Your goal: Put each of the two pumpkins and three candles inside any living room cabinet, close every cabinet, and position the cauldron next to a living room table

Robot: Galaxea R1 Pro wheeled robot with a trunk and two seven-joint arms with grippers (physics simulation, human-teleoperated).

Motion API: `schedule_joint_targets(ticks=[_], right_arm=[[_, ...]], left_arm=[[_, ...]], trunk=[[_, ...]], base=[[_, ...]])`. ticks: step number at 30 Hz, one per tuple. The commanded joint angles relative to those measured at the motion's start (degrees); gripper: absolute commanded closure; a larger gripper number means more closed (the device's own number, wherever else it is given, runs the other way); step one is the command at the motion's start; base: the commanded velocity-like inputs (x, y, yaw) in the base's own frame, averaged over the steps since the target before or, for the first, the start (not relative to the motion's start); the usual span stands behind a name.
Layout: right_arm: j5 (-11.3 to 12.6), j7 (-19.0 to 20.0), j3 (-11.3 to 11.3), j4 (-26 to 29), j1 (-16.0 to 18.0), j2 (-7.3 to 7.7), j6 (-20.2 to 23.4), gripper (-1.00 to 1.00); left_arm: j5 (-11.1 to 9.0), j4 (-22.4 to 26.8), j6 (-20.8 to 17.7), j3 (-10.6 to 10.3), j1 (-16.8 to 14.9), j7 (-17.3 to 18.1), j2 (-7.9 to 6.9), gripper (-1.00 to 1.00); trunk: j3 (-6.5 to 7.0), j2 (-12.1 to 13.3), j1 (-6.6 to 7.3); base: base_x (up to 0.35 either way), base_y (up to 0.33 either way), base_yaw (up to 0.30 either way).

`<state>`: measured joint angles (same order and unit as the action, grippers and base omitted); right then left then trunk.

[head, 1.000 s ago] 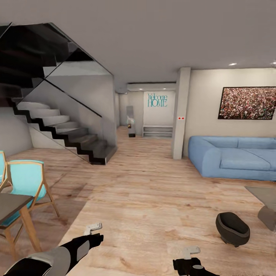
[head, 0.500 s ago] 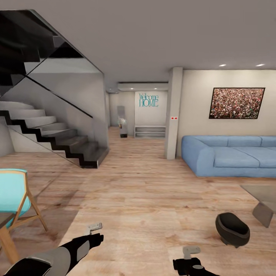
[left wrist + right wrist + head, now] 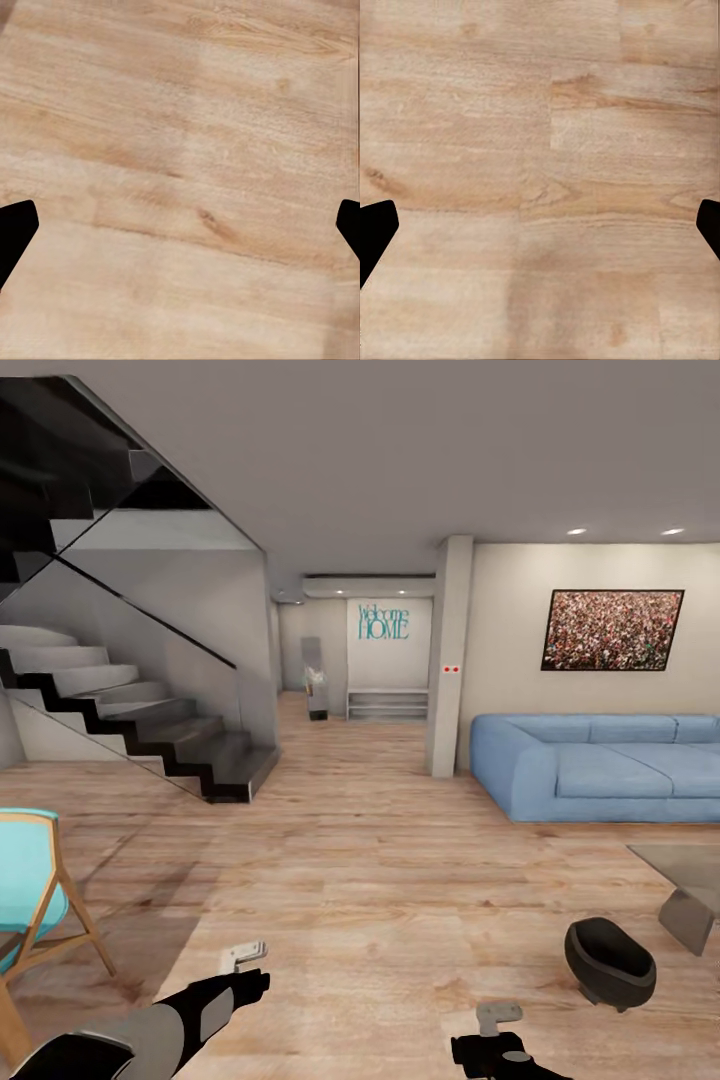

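The robot stood on open wood flooring (image 3: 380,880), both arms low and empty. The left gripper (image 3: 180,225) and right gripper (image 3: 540,225) each showed dark fingertips spread wide apart over bare planks, holding nothing. The black cauldron (image 3: 609,962) sat on the floor ahead to the right, near but apart from the glossy grey coffee table (image 3: 690,865), whose corner edged in before the blue sofa (image 3: 600,765). Pumpkins, candles and cabinet were not in sight. A sound approach would probably swing right toward the cauldron, clearing the table corner. Wide floor lay ahead; the turquoise chair (image 3: 30,890) and the staircase (image 3: 150,720) bounded the left.
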<state>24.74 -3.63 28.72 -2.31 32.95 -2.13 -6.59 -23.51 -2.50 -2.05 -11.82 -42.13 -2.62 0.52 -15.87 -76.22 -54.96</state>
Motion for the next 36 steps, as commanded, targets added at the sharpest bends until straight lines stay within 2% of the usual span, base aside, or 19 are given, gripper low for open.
schedule_joint_targets(ticks=[1, 24, 36], right_arm=[[0.49, -0.01, 0.47, -0.24, 0.10, -0.07, -0.35, -1.00], [0.49, 0.03, 0.46, -0.24, 0.10, -0.07, -0.35, -1.00], [0.49, 0.03, 0.55, -0.24, 0.10, -0.07, -0.35, -1.00]], left_arm=[[-0.49, -0.05, -0.12, -0.48, -0.06, -0.11, 0.01, -1.00], [-0.49, -0.05, -0.23, -0.48, -0.06, -0.11, 0.01, -1.00], [-0.49, -0.05, -0.22, -0.48, -0.06, -0.11, 0.01, -1.00]], trunk=[[-0.02, -0.04, -0.03], [0.69, -0.04, -0.03], [0.69, -0.04, -0.03]], base=[[0.278, 0.181, -0.217], [0.296, 0.191, -0.260], [0.298, 0.192, -0.025]])
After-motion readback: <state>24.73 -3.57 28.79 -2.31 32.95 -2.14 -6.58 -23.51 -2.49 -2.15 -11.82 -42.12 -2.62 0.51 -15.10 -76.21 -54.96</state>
